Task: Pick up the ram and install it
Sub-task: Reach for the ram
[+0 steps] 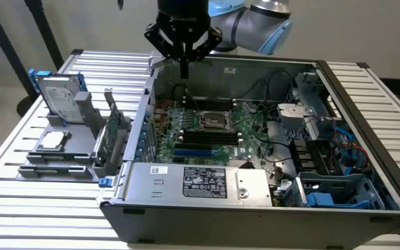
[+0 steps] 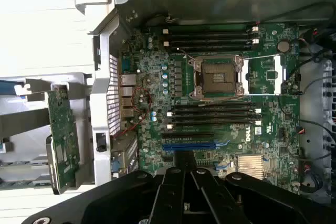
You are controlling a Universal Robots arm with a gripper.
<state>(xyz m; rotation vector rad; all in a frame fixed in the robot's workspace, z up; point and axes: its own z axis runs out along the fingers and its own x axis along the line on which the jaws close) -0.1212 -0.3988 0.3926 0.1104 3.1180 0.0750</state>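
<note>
I have the arm (image 1: 262, 23) coming in at the upper middle of the exterior view. Its wrist is turned straight down, so the end effector (image 1: 184, 60) hangs over the far edge of the open computer case (image 1: 270, 221), above everything inside. The fingers are drawn together on nothing, their tips a thin dark strip that points down. I take that strip for the closed fingers themselves, as I can make out neither green board nor chips. It touches nothing.

The exterior view gives me what sits outside the case. On the slatted bench (image 1: 19, 219), toward the exterior view's left, a grey holder (image 1: 71, 151) carries four things:
- a hard drive with blue rails (image 1: 60, 99), standing upright
- a processor (image 1: 52, 140), lying flat
- a green expansion card (image 1: 108, 138), standing on edge just beside the case wall
- the ram sticks, in two low racks at the holder's near side

A power supply (image 1: 200, 182) lies along the case's near side.

The wrist view looks past the black end effector (image 2: 184, 161) down onto the motherboard (image 2: 152, 77). The CPU socket (image 2: 218, 77) lies between one bank of memory slots (image 2: 210, 38) and a second bank (image 2: 212, 114). All the slots show as black channels with white latches.
</note>
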